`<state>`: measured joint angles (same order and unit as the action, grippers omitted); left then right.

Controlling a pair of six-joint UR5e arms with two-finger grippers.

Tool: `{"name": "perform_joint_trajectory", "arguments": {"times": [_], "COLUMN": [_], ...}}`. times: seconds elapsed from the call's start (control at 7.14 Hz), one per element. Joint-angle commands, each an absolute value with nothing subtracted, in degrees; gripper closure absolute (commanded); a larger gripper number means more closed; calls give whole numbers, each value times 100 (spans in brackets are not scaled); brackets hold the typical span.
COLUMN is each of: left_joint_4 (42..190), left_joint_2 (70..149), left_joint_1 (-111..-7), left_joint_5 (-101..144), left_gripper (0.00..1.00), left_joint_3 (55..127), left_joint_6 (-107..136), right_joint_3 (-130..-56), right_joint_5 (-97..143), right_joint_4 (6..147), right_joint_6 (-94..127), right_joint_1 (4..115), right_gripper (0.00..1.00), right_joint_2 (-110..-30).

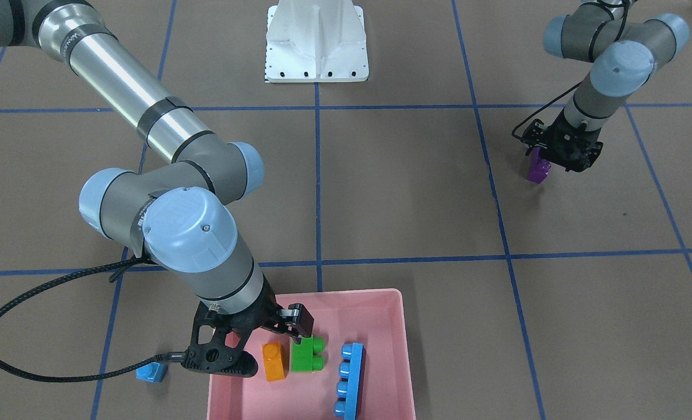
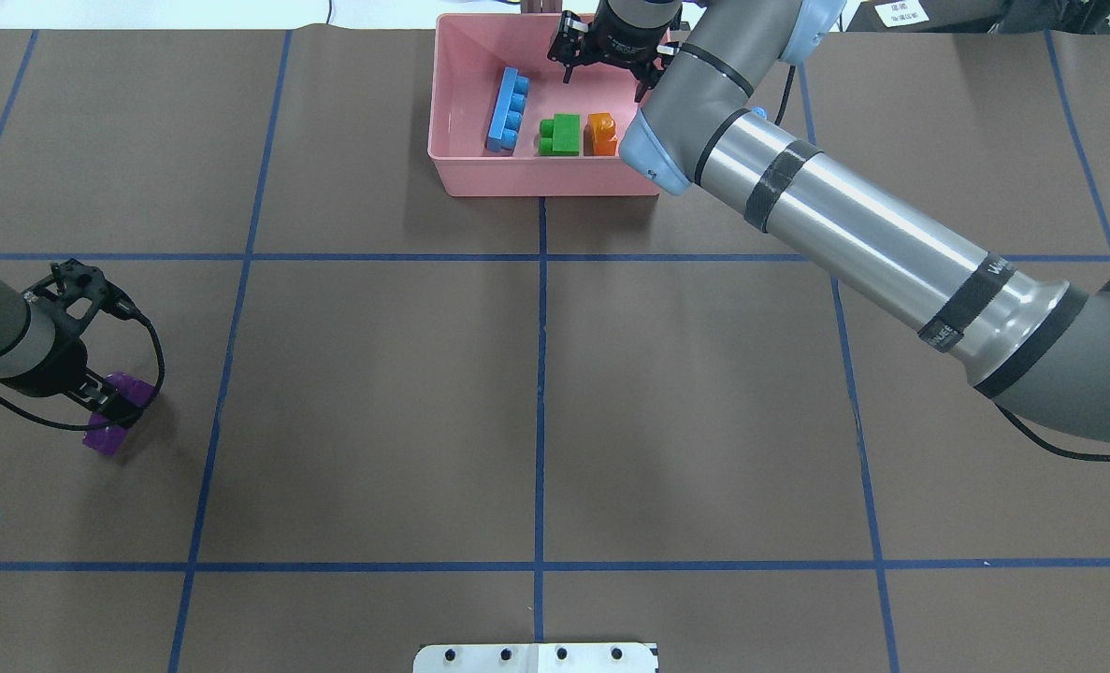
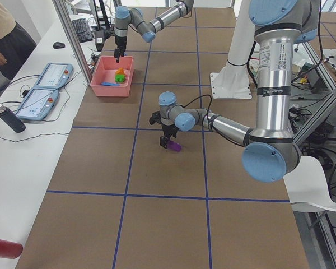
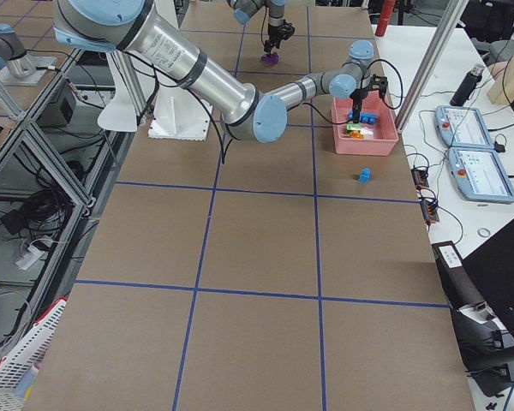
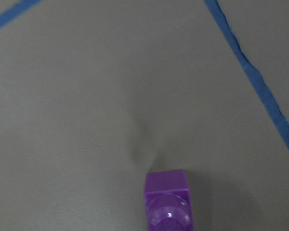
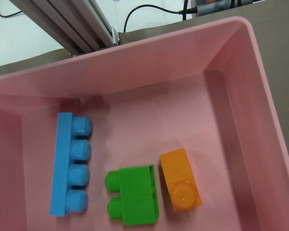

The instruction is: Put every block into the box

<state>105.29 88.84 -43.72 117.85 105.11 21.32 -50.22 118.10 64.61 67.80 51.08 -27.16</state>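
Left claw (image 1: 555, 153): the fingertips are buried behind its own body, so no telling if they actually pinch the purple brick (image 1: 538, 169) poking out underneath. The wrist cam chops that brick off at the bottom edge.

Small blue brick (image 1: 150, 371), just beside the right claw (image 1: 267, 344), is hidden behind the right arm (image 2: 854, 220) overhead.

Front cam crops the pink box (image 1: 403, 350) at the bottom.

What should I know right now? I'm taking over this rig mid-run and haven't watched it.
Right gripper: open, empty, over the pink tray.
Left gripper: appears open above the purple block, down near the table, far from the tray.
Done: orange block, green block and long light-blue block lie in the tray.
Left: bring the purple block in, then the small blue block, on the table just outside the tray.
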Motion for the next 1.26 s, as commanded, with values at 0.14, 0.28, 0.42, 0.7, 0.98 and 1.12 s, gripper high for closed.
{"name": "perform_joint_trajectory", "arguments": {"times": [0.14,0.28,0.42,0.7,0.98,1.12], "left_joint_4": [10529,10521,10529,10521,9500,8761], "left_joint_2": [9009,9009,9000,9017,10082,11099], "left_joint_1": [-4298,-4298,-4315,-4368,-4876,-4887], "left_joint_5": [11804,11830,11821,12274,12541,12507], "left_gripper": [34,79,100,100,100,100], "left_joint_3": [10257,10266,10300,10502,10679,10574], "left_joint_6": [2127,2118,2118,2205,2739,3203], "right_joint_3": [-5159,-5220,-5221,-5456,-6122,-6491], "right_joint_5": [11971,12006,12023,12154,12953,13077], "right_joint_4": [6477,6469,6469,6495,6513,6487], "right_joint_6": [6759,6741,6741,6733,6297,5745], "right_joint_1": [5177,5194,5203,5281,5904,6098], "right_gripper": [0,0,0,0,0,0], "right_joint_2": [-2803,-2839,-2839,-3013,-3880,-4476]}}
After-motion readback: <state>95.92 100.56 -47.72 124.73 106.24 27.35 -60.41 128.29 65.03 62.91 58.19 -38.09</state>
